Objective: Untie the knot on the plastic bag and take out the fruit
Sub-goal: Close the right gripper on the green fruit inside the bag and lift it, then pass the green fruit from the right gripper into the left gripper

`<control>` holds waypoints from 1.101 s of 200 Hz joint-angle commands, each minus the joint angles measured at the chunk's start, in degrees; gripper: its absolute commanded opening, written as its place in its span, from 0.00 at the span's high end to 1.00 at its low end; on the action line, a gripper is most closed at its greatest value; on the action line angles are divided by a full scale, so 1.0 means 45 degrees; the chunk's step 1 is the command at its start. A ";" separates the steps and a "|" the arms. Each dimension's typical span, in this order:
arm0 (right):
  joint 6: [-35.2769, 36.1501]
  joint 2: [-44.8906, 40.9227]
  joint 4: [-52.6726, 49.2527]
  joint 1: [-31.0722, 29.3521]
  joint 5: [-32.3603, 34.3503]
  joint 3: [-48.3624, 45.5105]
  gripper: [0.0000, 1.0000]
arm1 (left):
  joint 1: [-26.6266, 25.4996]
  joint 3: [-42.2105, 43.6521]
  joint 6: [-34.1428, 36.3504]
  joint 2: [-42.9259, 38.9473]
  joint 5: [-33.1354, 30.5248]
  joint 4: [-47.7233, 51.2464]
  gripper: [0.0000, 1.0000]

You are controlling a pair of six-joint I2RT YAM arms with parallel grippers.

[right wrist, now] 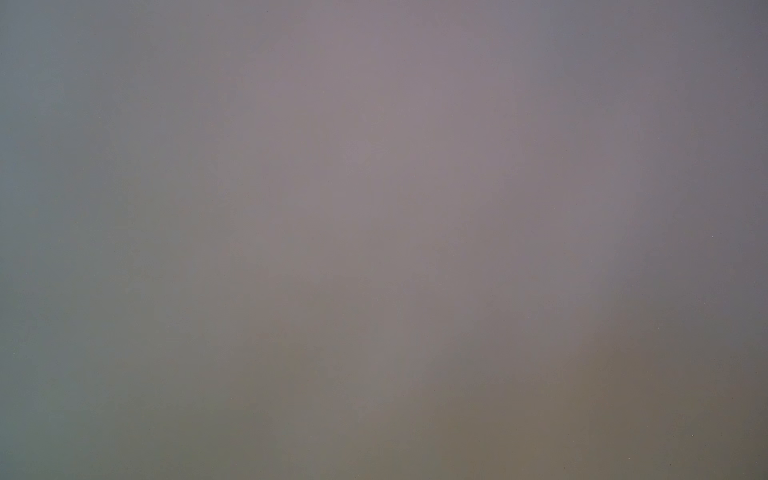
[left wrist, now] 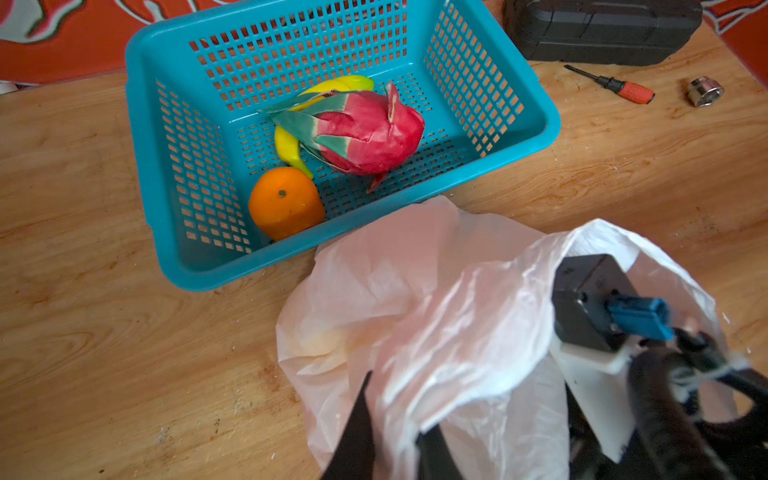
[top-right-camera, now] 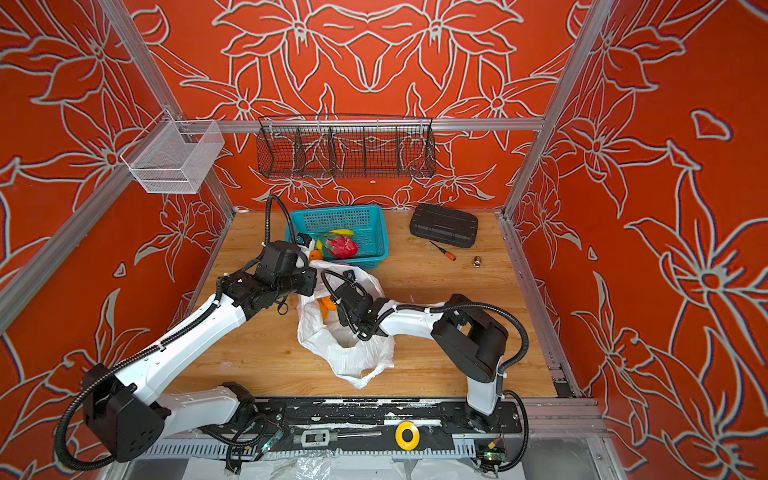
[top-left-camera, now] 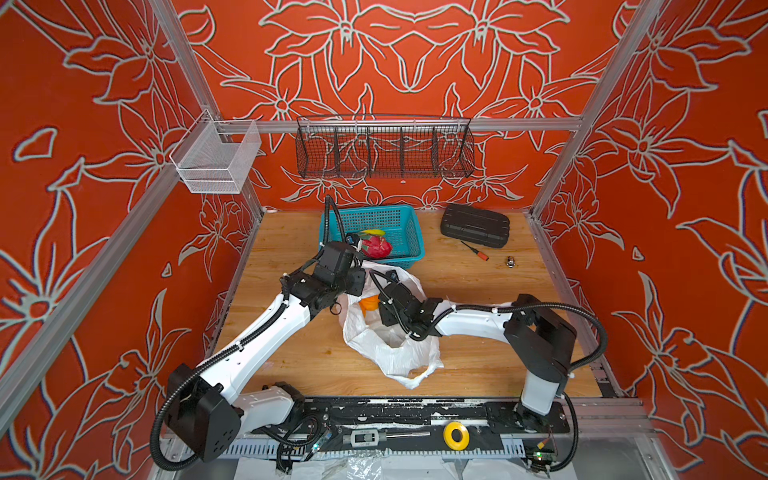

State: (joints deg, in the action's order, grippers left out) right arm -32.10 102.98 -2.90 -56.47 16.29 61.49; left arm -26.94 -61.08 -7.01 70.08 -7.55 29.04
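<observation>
We are at the emptying stage. The plastic bag [left wrist: 415,311] lies on the wooden table [left wrist: 104,332] just beside the teal basket [left wrist: 199,278] with its mouth gaping. We find no knot in any view, so we judge it undone.

The left gripper [left wrist: 395,449] is pinched tight on a fold of the bag's rim and lifts that edge. We take this as the reason the mouth stands open, since film this thin would otherwise slump over the contents.

Through that opening the right gripper [top-left-camera: 382,311] reaches down inside, next to an orange fruit [top-left-camera: 368,305] that shows in the bag in both top views. Its jaws are buried in plastic (its own wrist camera gives only a grey blur, probably from film against the lens). We cannot tell whether they are spread or closed on anything.

In the basket sit a dragon fruit [left wrist: 365,133], an orange [left wrist: 286,203] in the near corner and a banana [left wrist: 291,149]. The basket is close by, which we judge keeps each transfer short. The next lift calls for a firm left hold, or the bag may ride up with the fruit.
</observation>
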 commanded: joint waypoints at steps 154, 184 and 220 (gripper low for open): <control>0.0209 -0.4819 0.0651 0.0419 -0.4579 -0.1708 0.46 | 0.0088 0.0491 -0.0219 -0.1074 0.0872 -0.0494 0.53; -0.0067 -0.6474 0.0970 0.0652 -0.5043 -0.2221 0.45 | 0.0066 0.1162 0.0239 -0.2139 0.2367 -0.1525 0.48; -0.0623 -0.8009 0.1142 0.1435 -0.5011 -0.2298 0.45 | -0.0062 0.1103 0.0477 -0.3306 0.3032 -0.1836 0.43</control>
State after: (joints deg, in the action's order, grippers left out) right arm -32.16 70.32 -0.14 -52.40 -5.13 51.88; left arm -26.96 -55.59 -6.37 58.59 2.33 23.94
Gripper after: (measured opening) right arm 0.613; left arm 0.559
